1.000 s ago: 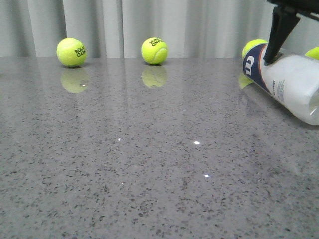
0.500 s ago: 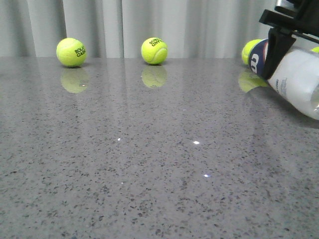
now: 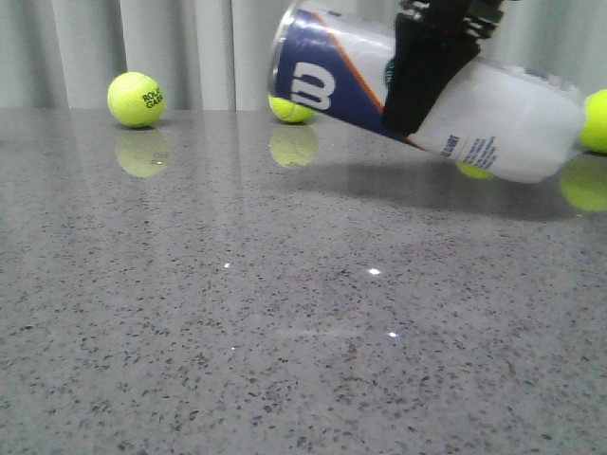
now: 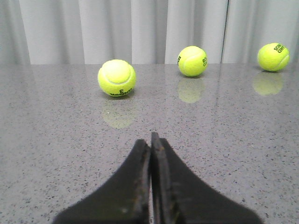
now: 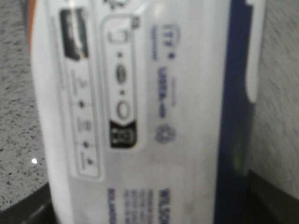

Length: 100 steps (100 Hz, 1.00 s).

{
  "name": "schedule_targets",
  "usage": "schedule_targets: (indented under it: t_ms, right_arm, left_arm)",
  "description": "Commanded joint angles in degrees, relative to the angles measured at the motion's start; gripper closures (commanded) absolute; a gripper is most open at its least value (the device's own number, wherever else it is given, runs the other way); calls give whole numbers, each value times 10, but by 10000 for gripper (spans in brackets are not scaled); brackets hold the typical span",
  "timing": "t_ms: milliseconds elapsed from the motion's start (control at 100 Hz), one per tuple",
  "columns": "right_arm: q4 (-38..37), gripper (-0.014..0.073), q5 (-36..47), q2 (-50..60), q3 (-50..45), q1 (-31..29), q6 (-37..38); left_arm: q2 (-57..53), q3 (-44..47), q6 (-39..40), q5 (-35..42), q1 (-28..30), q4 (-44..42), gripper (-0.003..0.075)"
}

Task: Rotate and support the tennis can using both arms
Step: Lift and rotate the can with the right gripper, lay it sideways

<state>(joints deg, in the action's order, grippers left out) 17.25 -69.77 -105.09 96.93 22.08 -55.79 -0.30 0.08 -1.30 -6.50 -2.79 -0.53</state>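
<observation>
The tennis can hangs above the table at the back, lying nearly level, with its silver-rimmed end and navy "W" label to the left and slightly higher. My right gripper comes down from the top and is shut across the can's middle. In the right wrist view the can's white and navy label fills the picture between the dark fingers. My left gripper shows only in the left wrist view. It is shut and empty, low over the grey table.
Yellow-green tennis balls lie along the back by the curtain: one at the left, one partly hidden behind the can, one at the right edge. Three balls lie ahead of the left gripper, the nearest.
The right gripper closed on the can at the far right, lifted it off the table and carried it left towards the middle. The can now shows much larger.
</observation>
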Motion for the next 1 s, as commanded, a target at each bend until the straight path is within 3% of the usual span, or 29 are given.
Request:
schedule_targets:
  t_ms: [0, 270, 340, 390, 550, 580, 660, 990]
  right_arm:
    - [1, 517, 10, 19, 18, 23, -91]
    - [1, 514, 30, -13, 18, 39, -94]
    - [1, 471, 31, -14, 18, 39, -94]
    - [1, 393, 32, -14, 18, 39, -94]
    - [1, -36, 29, -13, 18, 39, -94]
    - [1, -76, 29, -13, 18, 39, -94]
    - [1, -41, 29, -11, 18, 39, -94]
    - [1, -39, 24, -10, 19, 39, -94]
  left_arm:
    - [-20, 25, 0, 43, -5, 5, 739]
    - [-20, 25, 0, 43, -5, 5, 739]
    - [-20, 25, 0, 43, -5, 5, 739]
    - [-20, 25, 0, 43, -5, 5, 739]
    - [-20, 25, 0, 43, -5, 5, 739]
    - [-20, 25, 0, 43, -5, 5, 739]
    - [-20, 25, 0, 43, -5, 5, 739]
    - [-20, 25, 0, 43, -5, 5, 739]
